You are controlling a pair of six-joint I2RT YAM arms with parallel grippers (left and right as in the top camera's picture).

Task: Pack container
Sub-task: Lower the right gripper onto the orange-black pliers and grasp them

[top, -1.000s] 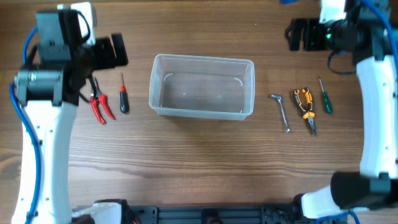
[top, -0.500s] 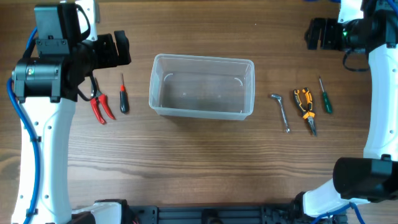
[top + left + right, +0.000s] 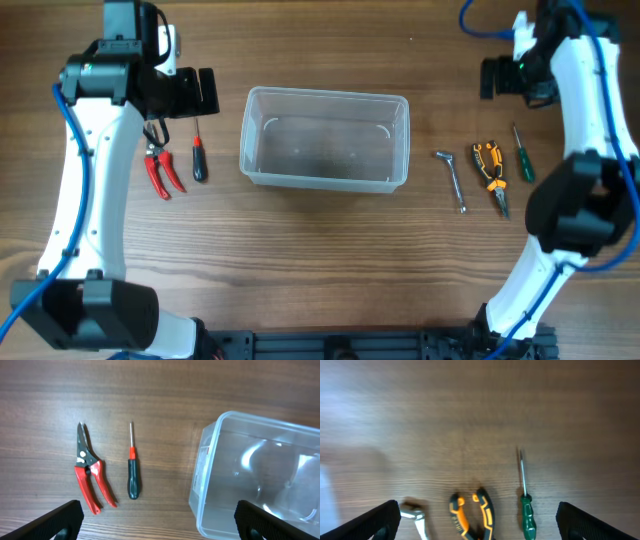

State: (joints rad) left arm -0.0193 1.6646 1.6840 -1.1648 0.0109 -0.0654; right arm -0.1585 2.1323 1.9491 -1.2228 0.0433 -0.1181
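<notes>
Overhead, the container (image 3: 325, 182) sits mid-table. Red cutters (image 3: 160, 170) and a black screwdriver (image 3: 199, 158) lie on its left; a wrench (image 3: 452, 178), orange pliers (image 3: 491, 170) and a green screwdriver (image 3: 522, 158) lie on its right. The left gripper (image 3: 208, 92) and right gripper (image 3: 490, 77) hover, jaws spread, grasping nothing.

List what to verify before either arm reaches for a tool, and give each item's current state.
1. The container is upright and empty: ok.
2. The left hand is open and holds nothing: ok.
3. The right hand is open and holds nothing: ok.
4. The red cutters and the black screwdriver lie apart: ok.
5. The wrench, the orange pliers and the green screwdriver lie separate from one another: ok.
6. The height of each hand above the table: both are clear of it, but by how much, cannot tell.
</notes>
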